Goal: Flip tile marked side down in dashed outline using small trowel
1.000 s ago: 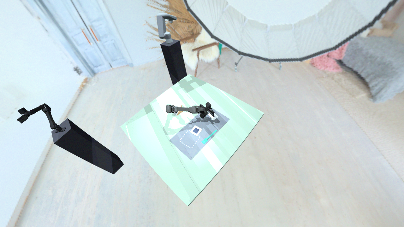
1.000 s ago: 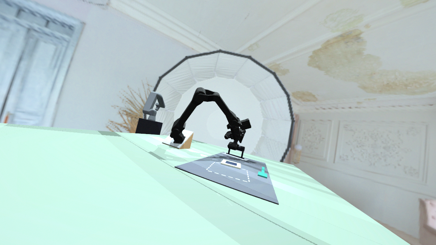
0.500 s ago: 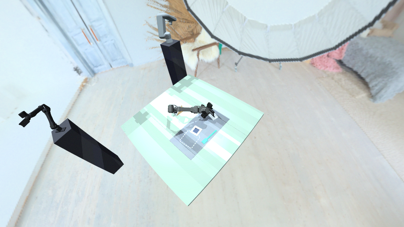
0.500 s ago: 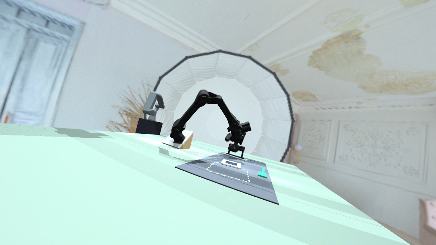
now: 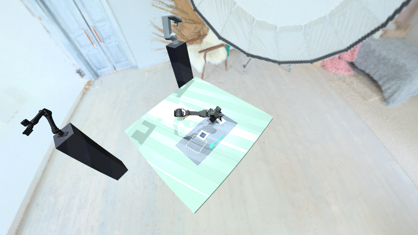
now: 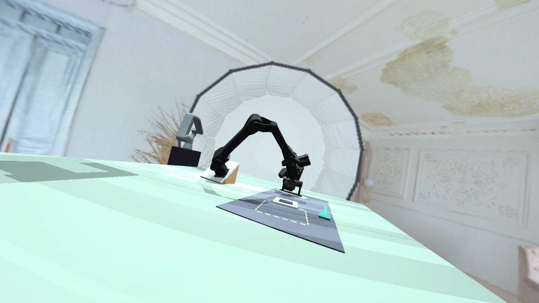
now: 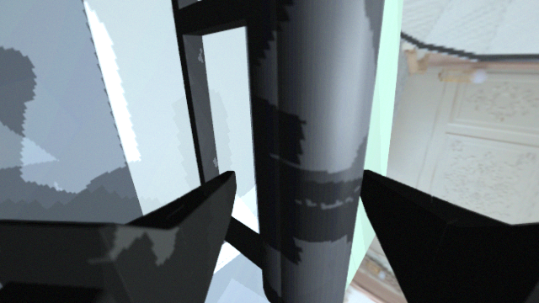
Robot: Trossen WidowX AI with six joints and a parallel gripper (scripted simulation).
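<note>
Black jointed arm [image 6: 263, 126] arches from a wedge-shaped tan and white base [image 6: 230, 176] down to the far end of the grey mat [image 6: 294, 226]. The claw [image 6: 292, 185] is spread wide, nothing gripped. In the wrist view its two dark angular fingers straddle the trowel handle [image 7: 320, 126] with gaps on both sides, not touching.

The trowel [image 6: 295, 188] is a float type: a smooth dark cylinder grip on two thin black posts above a flat white rectangular blade [image 7: 227, 97]. The blade lies flat on the mat's far end, half hidden under the claw in the top view.

The tile [image 5: 202, 134] is a small flat white square slab with a dark blue square mark in the middle, mark facing up. It sits at the far corner of the dashed outline [image 5: 195, 145], overlapping the line, mostly outside it. The outline is a white dashed rectangle printed on the mat.

The teal flat T-shaped piece [image 5: 217, 141], a thin bar with a wider head, lies on the mat's edge beside the outline, apart from the tile.

The mat is thin, matte, with grey banded shading. The bench [image 5: 175, 175] is glossy pale mint with lighter stripes.

Off the bench: a black tapered pedestal [image 5: 87, 151] carrying a small dark arm [image 5: 40, 119], and a tall black pillar [image 5: 179, 65] with a grey bracket-shaped arm [image 5: 169, 26]. A large white ribbed ring with a dark rim [image 6: 286, 109] is behind.
</note>
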